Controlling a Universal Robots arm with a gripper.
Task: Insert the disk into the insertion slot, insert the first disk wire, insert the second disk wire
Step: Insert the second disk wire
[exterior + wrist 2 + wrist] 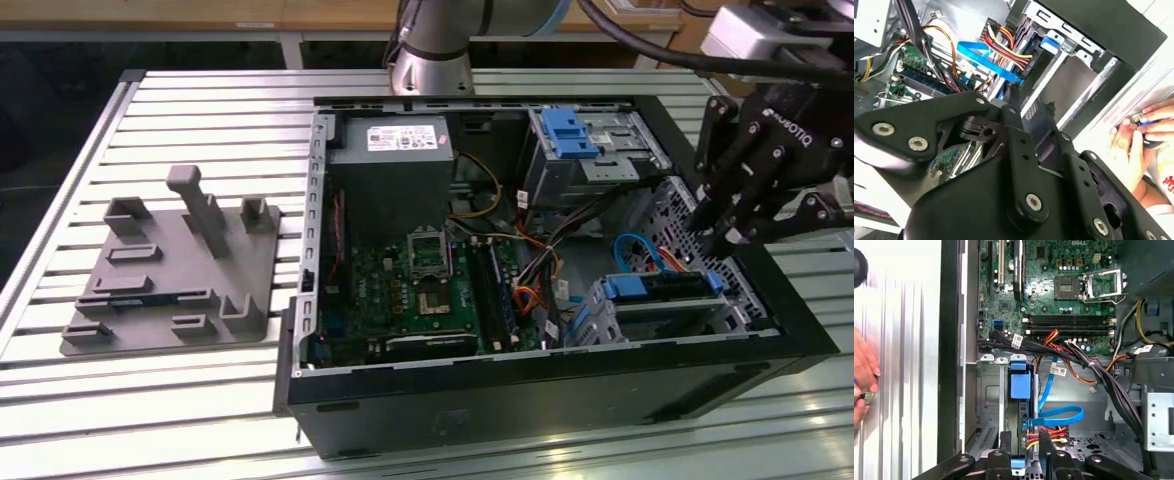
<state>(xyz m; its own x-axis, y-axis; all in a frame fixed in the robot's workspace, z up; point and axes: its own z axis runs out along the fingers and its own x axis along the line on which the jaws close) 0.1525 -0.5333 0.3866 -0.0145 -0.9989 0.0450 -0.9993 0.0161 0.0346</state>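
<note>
Looking down into the open black computer case (534,400), which lies on its side on the slatted aluminium worktop (200,110). The flat silver-grey hard drive in its bright blue plastic carrier, i.e. the disk (661,288), is already sitting inside the boxy perforated silver metal drive cage, the insertion slot (601,320), in the corner of the case at the exterior view's right.

In the first wrist view you see the disk (1020,387) edge-on, with its blue carrier running down the middle of the slot (989,395).

The black robot gripper (734,235) hangs over that same corner, just above the case's rim as far as I can tell. Its jaws are spread a fair bit. In the first wrist view the gripper (1024,440) has one finger on either side of the disk's line, and I don't see them clamped on anything.

A bundle of red, yellow and orange wires (1049,432) meets the disk's end right by the fingers. A flat light-blue ribbon cable (1059,415) loops over to the same spot. Can't tell if either is fully seated.

Other stuff in the case:
- the green motherboard (414,290)
- a grey boxy power supply (394,150)
- a taller grey metal bay with a blue bracket (574,135)

Over at the exterior view's left, a grey moulded fixture with upright posts (174,270) sits on the worktop, well apart from the case. A person's hand (1136,135) is just outside the case wall.
</note>
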